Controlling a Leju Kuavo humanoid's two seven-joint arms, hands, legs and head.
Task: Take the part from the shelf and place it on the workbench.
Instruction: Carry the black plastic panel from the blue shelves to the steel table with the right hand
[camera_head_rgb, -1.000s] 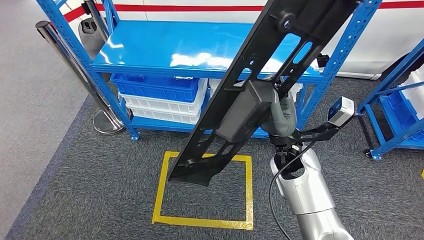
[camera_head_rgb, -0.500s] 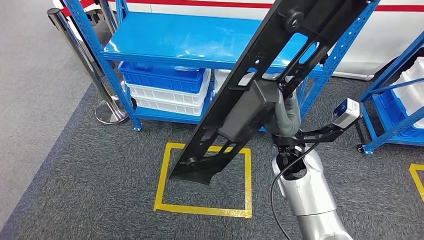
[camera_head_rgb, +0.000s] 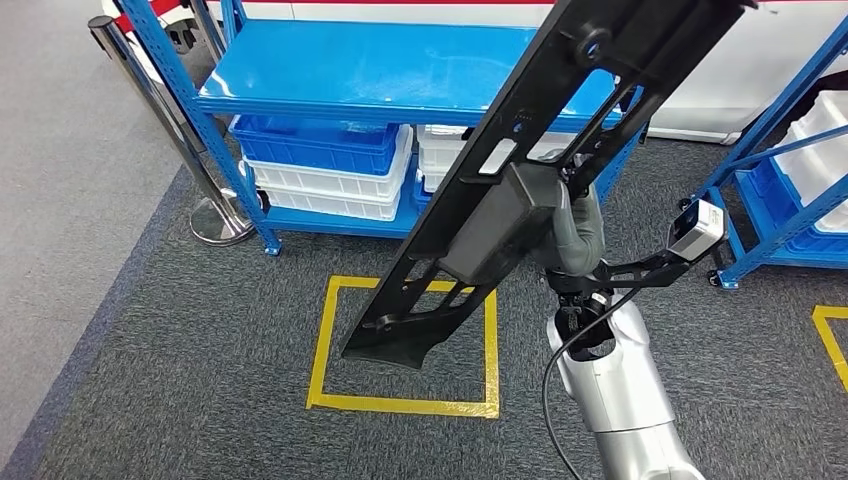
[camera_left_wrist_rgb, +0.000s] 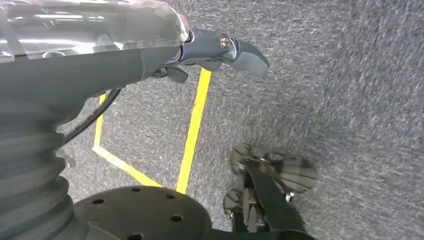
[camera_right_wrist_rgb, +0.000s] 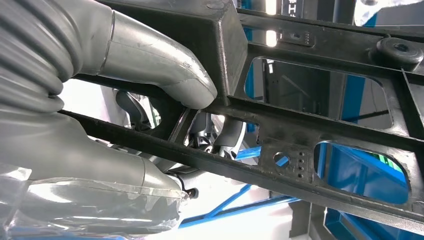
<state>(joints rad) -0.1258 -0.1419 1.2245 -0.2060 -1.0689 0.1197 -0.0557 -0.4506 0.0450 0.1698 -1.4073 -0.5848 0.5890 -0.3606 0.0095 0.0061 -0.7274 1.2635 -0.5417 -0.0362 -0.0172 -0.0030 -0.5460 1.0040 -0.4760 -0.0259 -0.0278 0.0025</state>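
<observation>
Part (camera_head_rgb: 520, 190): long black slotted frame with box-like block, off shelf (camera_head_rgb: 400, 70), held aloft, slanting over carpet and yellow floor square (camera_head_rgb: 320, 370). Pick done, by judgement; carry and set-down on workbench left, none in sight. Right hand (camera_head_rgb: 572, 235) raised, clasping part beside block; thumb (camera_right_wrist_rgb: 170, 70) pressed on frame bar. Left hand (camera_left_wrist_rgb: 220, 50) hangs toward floor, holding nothing, fingers loosely curled.

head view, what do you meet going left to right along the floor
metal post base → yellow tape square → low tip of the black part → right arm → caster of the right-hand rack
</observation>
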